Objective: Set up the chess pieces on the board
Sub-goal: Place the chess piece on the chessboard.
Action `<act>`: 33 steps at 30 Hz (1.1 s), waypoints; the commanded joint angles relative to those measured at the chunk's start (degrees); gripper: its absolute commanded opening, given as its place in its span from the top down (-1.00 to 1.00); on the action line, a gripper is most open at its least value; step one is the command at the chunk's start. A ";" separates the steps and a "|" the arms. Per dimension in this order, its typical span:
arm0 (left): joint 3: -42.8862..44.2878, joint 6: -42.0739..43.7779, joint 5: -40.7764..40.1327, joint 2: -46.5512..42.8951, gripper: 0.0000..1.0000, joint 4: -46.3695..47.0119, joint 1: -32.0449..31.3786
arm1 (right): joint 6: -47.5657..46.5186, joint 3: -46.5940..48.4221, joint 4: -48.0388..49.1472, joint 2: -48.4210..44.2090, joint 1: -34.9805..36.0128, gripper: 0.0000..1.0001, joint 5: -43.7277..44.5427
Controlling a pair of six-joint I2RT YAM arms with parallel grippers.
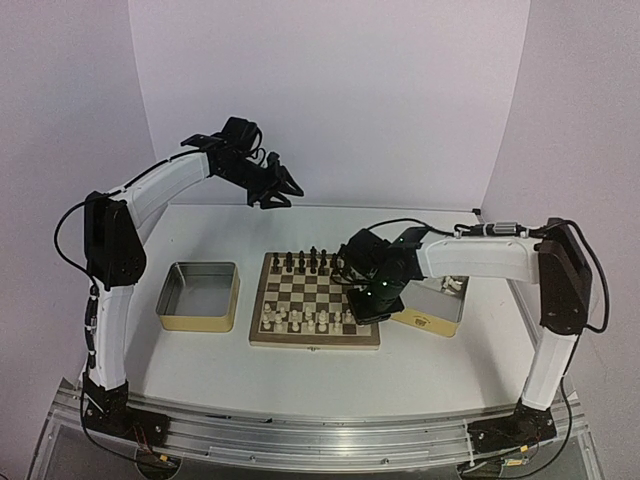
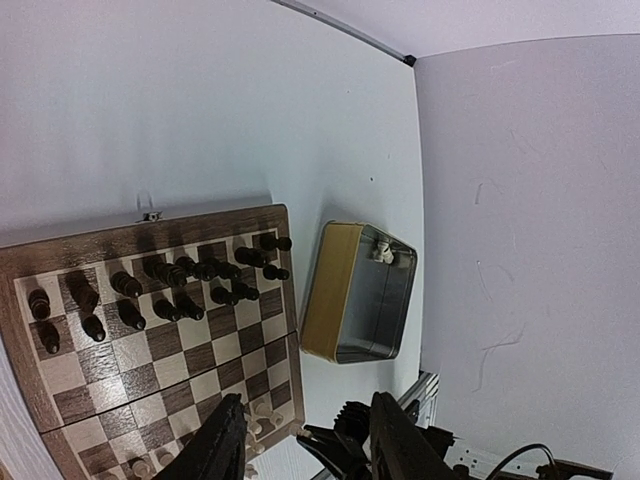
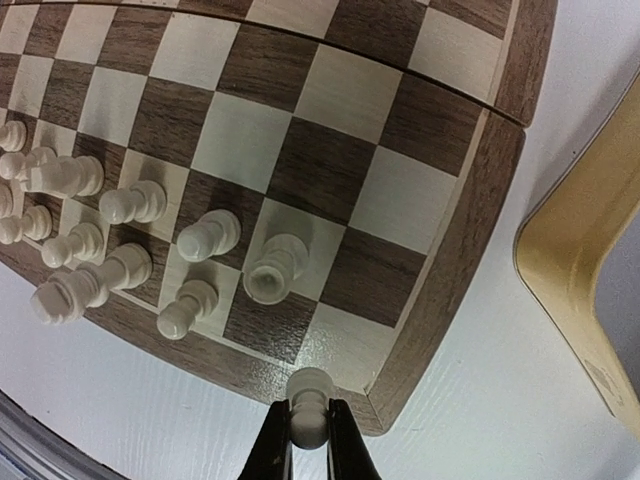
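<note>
Right tool clamps a chess piece, base hidden, at board corner; left tool spread apart.

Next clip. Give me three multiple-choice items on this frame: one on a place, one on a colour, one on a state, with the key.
1. Where are the right fingers?
A) over the tin left of the board
B) at the near right corner of the board
C) high above the far table edge

2. What colour is the piece between them?
A) dark brown
B) red
C) cream-white

3. What state are the left fingers in?
A) shut on a dark piece
B) apart, holding nothing
C) shut on a tin rim

Key: 1 B, the right wrist view shows that corner right by them. 2 C, it matches the pale pieces standing on the board. 3 B, the left wrist view shows a wide gap between them with nothing in it.
</note>
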 commanded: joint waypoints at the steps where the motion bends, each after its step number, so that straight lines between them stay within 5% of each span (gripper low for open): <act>1: 0.80 1.46 -0.45 -3.25 0.17 -1.39 0.57 | -2.02 2.09 2.69 1.98 0.86 1.00 -0.46; 33: 0.89 1.07 -0.55 -3.21 0.17 -1.41 1.08 | -3.07 2.48 4.11 5.87 2.27 1.00 -0.03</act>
